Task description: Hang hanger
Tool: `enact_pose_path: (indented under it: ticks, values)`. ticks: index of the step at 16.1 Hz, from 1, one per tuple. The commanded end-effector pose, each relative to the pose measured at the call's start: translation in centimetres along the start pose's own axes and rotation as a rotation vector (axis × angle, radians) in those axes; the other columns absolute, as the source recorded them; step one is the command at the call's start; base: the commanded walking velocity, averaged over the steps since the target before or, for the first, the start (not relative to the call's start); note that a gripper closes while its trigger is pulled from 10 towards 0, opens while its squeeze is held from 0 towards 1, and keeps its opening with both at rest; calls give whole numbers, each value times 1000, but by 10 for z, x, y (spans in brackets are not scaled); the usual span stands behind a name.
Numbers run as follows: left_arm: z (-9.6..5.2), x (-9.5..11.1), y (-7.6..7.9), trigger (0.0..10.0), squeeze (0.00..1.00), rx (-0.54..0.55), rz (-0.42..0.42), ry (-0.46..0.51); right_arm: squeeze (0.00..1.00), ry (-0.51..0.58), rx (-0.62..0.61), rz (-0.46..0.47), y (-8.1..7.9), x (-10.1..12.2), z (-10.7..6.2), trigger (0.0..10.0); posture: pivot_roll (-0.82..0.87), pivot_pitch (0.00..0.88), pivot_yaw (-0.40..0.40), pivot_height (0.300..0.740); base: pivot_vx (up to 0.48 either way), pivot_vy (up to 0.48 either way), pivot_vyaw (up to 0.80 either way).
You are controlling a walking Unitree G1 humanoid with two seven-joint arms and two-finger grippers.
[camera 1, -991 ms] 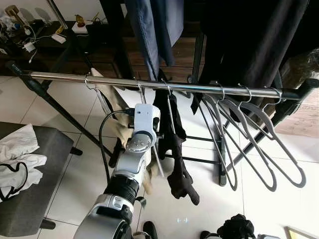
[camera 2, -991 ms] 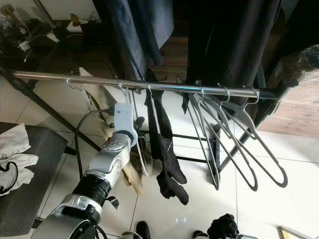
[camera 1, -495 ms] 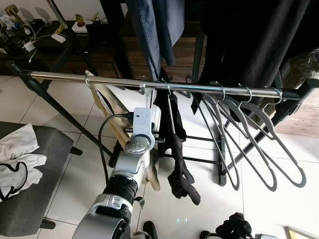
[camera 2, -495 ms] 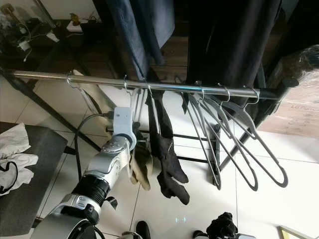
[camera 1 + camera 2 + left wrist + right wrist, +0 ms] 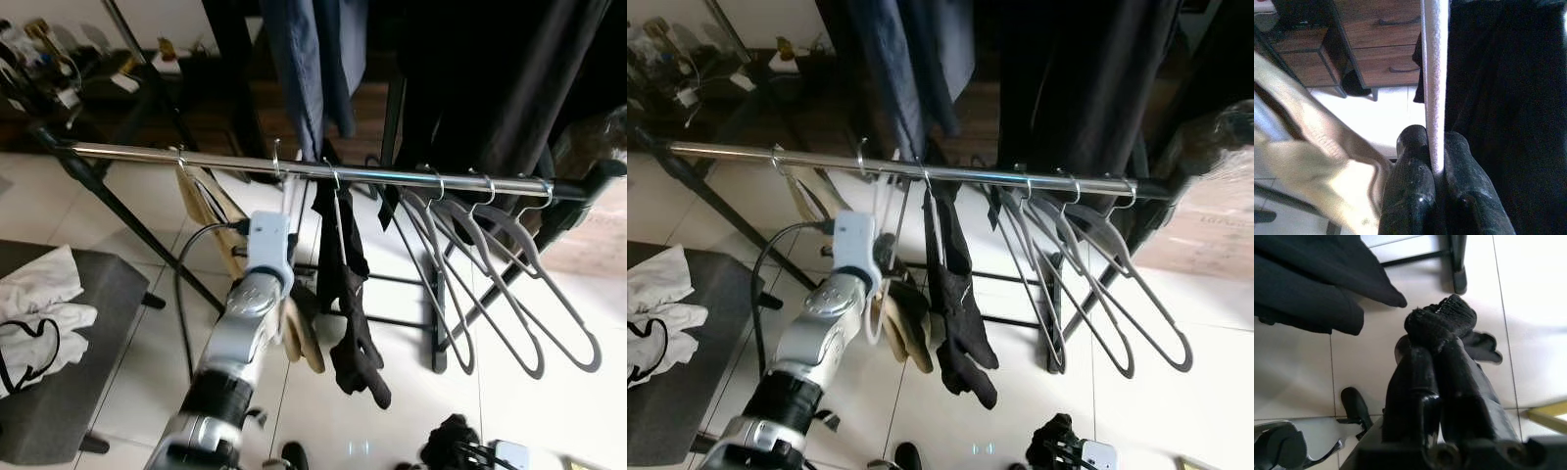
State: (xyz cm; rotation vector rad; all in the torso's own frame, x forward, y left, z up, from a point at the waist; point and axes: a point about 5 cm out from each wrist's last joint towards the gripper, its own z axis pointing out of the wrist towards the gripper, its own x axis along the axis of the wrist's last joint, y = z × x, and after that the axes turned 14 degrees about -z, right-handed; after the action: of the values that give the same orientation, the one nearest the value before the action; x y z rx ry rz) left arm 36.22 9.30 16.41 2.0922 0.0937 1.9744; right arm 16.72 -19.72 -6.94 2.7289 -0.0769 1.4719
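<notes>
**Hanger hooked on the rail, left gripper pinching it**

Your left gripper [image 5: 1434, 169] has its fingers pressed onto the pale bar of the hanger [image 5: 291, 211], whose hook sits over the chrome rail [image 5: 392, 174], between a beige garment [image 5: 211, 211] and a black one [image 5: 348, 284]. Grey empty hangers [image 5: 490, 264] hang further right. Your right gripper [image 5: 1437, 340], low over the floor tiles [image 5: 1293, 377], pinches a black sock [image 5: 1442, 320]

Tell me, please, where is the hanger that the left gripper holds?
In the eye views the hanger hangs on the rail, left of centre, between the beige garment and the black garment; the left gripper is clamped on its pale bar.
</notes>
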Motion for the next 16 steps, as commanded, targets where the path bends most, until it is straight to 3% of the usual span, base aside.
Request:
enact_pose_path:
  ticks: [1, 4, 5, 6, 7, 9, 12, 16]
  values:
    - [-8, -4, -3, 0, 0, -3, 12, -5, 0, -76, -7, 27, -1, -16, -7, 0, -78, 139, 82, 740, 0, 0, 0]
    - [-40, -29, -16, 0, 0, 23, -9, -46, 0, -123, -13, 18, 5, -13, 0, 0, -53, 61, 51, 740, 0, 0, 0]
    - [-50, -34, -16, 3333, 0, 8, 8, -41, 0, -131, -24, 22, 8, -10, 3, 0, -49, 38, 44, 740, 0, 0, 0]
    - [-53, -36, -15, 3333, 0, 2, 18, -39, 0, -133, -29, 24, 9, -8, 4, 0, -48, 32, 42, 740, 0, 0, 0]
    - [-65, -42, -14, 10000, 0, -12, 45, -44, 0, -146, -58, 39, 14, -6, 7, 0, -40, 0, 35, 740, 0, 0, 0]
    - [-83, -42, -16, 10000, 0, -4, 49, -42, 0, -166, -86, 52, 20, -3, 10, 0, -23, 0, 33, 740, 0, 0, 0]
    - [-98, -46, -31, 10000, 0, 47, 62, -57, 0, -181, -95, 62, 20, -1, 12, 0, -13, 0, 30, 740, 0, 0, 0]
    - [-111, -56, -30, 10000, 0, 63, 63, -83, 0, -200, -69, 52, 13, -4, 12, 0, 2, 0, 24, 740, 0, 0, 0]
